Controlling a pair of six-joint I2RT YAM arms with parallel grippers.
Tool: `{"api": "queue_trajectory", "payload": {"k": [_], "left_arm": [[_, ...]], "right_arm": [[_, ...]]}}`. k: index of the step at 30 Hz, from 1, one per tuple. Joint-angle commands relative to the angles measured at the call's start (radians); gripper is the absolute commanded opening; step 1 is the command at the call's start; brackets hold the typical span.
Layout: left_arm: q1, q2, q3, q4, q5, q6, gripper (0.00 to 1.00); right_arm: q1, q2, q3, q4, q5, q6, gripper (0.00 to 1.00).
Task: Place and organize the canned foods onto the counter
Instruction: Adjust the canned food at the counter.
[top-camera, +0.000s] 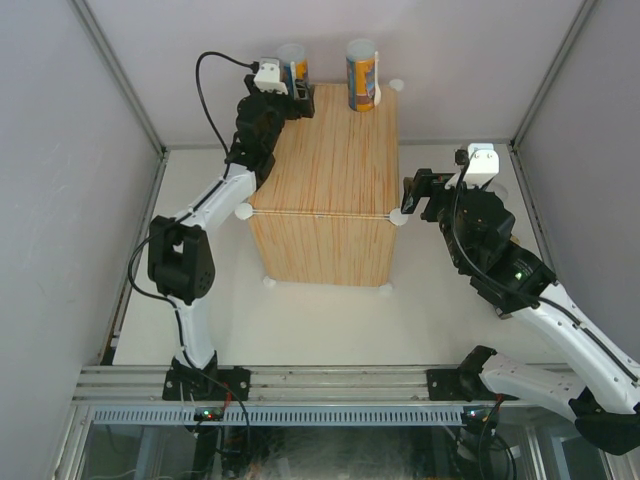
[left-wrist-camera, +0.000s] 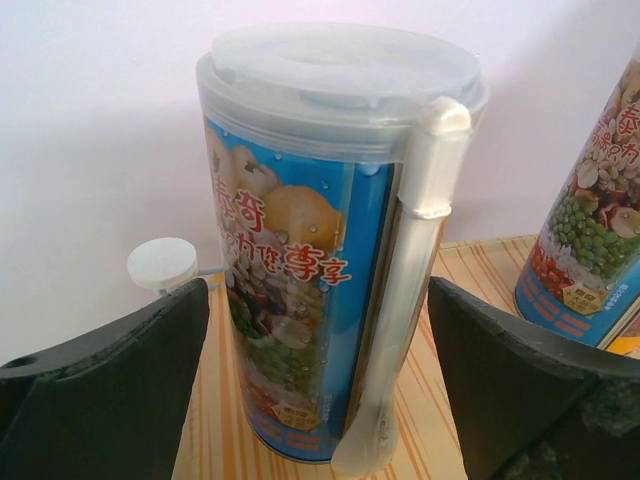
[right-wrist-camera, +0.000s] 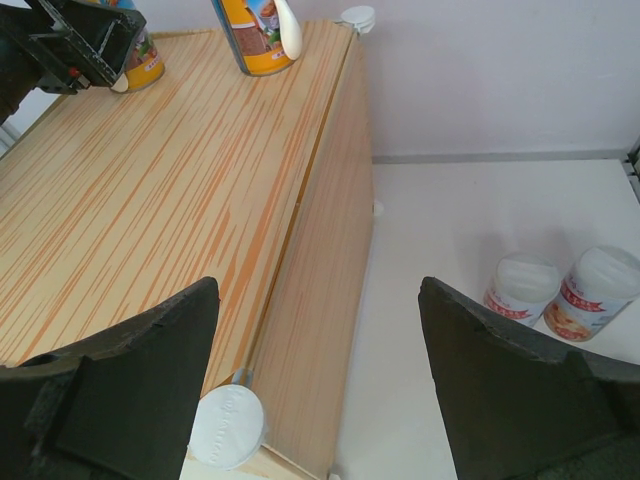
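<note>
Two were up on the counter (top-camera: 320, 170)! One tall blue-orange cylinder (left-wrist-camera: 300, 200) stood upright at the far left corner, white spoon clipped to its side, and the left gripper (left-wrist-camera: 318, 290) bracketed it with jaws spread, a gap on each side, let go of the can. Its twin cylinder (top-camera: 361, 75) stood near the far right corner. The right gripper (right-wrist-camera: 318, 300) hung wide and empty by the counter's near right corner. Two short white-red cans (right-wrist-camera: 523, 288) waited on the floor (right-wrist-camera: 450, 230) beyond it. By my reckoning, those at least were left to lift; no other cans showed.
</note>
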Motion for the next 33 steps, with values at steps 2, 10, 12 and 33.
{"api": "queue_trajectory", "payload": {"k": [2,10,12,33], "left_arm": [[-0.002,-0.016,0.059,0.046,0.029,-0.018,0.95],[-0.026,-0.044,0.033,0.036,-0.016,-0.012,1.0],[-0.026,-0.045,0.031,0.035,-0.039,-0.033,1.0],[-0.074,-0.143,-0.063,0.058,-0.098,-0.002,1.0]], "right_arm": [[-0.004,-0.01,0.001,0.025,-0.008,0.019,0.8],[-0.004,-0.012,0.002,0.034,-0.017,0.017,0.8],[-0.004,-0.018,0.002,0.033,-0.017,0.012,0.8],[-0.051,-0.042,-0.009,0.024,-0.087,0.018,0.8]]}}
